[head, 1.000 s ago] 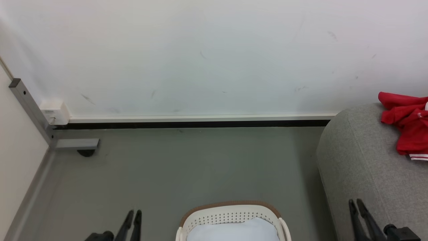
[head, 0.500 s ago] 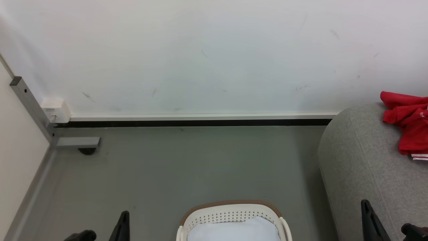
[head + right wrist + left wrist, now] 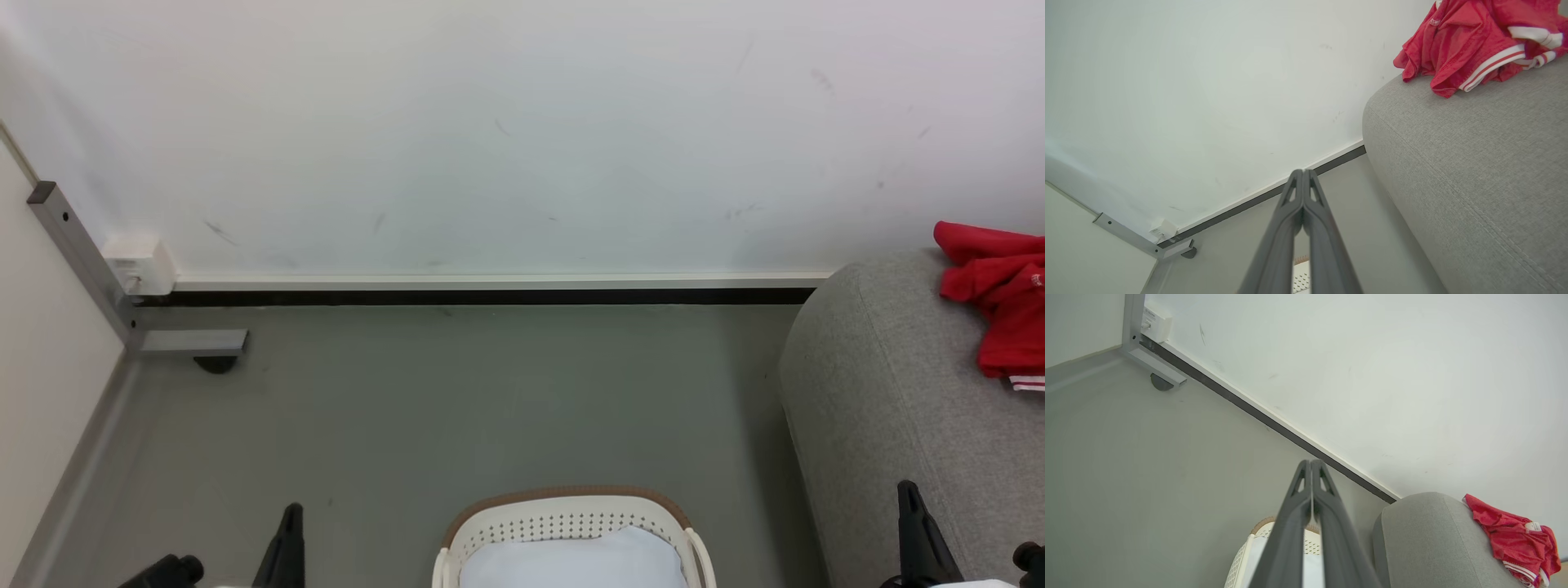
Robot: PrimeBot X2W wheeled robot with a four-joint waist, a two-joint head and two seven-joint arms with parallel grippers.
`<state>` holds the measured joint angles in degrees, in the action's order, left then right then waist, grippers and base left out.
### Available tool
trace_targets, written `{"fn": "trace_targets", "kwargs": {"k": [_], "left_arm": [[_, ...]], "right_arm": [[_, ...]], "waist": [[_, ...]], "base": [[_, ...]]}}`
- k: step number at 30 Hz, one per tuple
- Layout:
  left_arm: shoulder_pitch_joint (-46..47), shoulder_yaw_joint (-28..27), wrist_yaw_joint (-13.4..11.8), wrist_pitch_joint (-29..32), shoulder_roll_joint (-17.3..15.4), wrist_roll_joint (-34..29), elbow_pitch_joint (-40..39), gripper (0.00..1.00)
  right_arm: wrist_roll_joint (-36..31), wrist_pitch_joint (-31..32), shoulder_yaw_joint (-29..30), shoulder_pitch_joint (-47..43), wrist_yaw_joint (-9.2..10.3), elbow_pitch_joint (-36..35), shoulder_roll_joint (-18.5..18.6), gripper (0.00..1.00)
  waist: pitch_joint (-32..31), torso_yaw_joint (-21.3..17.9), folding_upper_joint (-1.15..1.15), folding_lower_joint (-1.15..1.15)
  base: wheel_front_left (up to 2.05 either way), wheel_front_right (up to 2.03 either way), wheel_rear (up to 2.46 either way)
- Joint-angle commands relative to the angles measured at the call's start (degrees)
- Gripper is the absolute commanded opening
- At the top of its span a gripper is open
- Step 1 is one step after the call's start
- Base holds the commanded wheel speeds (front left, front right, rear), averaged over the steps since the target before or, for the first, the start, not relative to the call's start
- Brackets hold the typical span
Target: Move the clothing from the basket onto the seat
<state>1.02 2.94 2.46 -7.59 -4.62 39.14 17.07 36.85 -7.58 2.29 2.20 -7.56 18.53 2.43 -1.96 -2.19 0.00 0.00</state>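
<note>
Both pincers are held up high, pointing nearly level ahead, and are holding nothing. The left pincer is pressing its two dark fingers together tip to tip, and the right pincer is likewise drawn closed, its fingers meeting at the tips. Nearest, between the two pincers, the basket is standing on the floor and is carrying a pale blue-white sheet inside its perforated walls. Just beside the right pincer, on its outer side, the seat is rising with its rounded grey edge, and the fingers are pointing along its flank. Farther ahead of the right pincer and well apart from it, the clothing is lying crumpled on top of the seat, its white-striped hem turned toward that pincer. It is lying farther still from the left pincer, across the basket. Beyond everything, the white wall is meeting the floor along a dark baseboard strip.
</note>
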Motion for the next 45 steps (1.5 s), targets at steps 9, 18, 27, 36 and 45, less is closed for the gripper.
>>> {"fn": "trace_targets", "kwargs": {"k": [9, 18, 27, 36, 45], "left_arm": [[2.09, -1.67, 0.88, 2.08, 0.05, 8.40, -1.24, 0.00], [2.64, -2.80, 1.52, 3.83, 0.29, 14.88, -1.55, 0.00], [3.06, -3.89, 2.10, 5.45, 0.52, 20.70, -1.83, 0.00], [3.51, -4.86, 2.58, 6.94, 0.72, 26.22, -2.06, 0.00], [3.94, -5.74, 3.06, 8.28, 0.92, 31.14, -2.27, 0.00]], "right_arm": [[8.64, 2.00, 0.83, 1.93, 0.04, -1.53, 0.49, 0.00], [15.38, 3.75, 1.32, 2.22, 0.05, -1.99, 0.52, 0.00], [21.53, 5.38, 1.80, 2.62, 0.06, -2.39, 0.54, 0.00], [27.24, 6.89, 2.26, 2.99, 0.07, -2.82, 0.57, 0.00], [32.44, 8.19, 2.66, 3.09, 0.08, -3.17, 0.59, 0.00]], "waist": [[0.20, 0.21, 0.00, 0.00], [0.40, 0.41, 0.00, 0.00], [0.60, 0.62, 0.00, 0.00], [0.80, 0.82, 0.00, 0.00], [1.00, 1.02, 0.00, 0.00]], "base": [[0.00, 0.00, 0.00], [0.00, 0.00, 0.00], [0.00, 0.00, 0.00], [0.00, 0.00, 0.00], [0.00, 0.00, 0.00]]}}
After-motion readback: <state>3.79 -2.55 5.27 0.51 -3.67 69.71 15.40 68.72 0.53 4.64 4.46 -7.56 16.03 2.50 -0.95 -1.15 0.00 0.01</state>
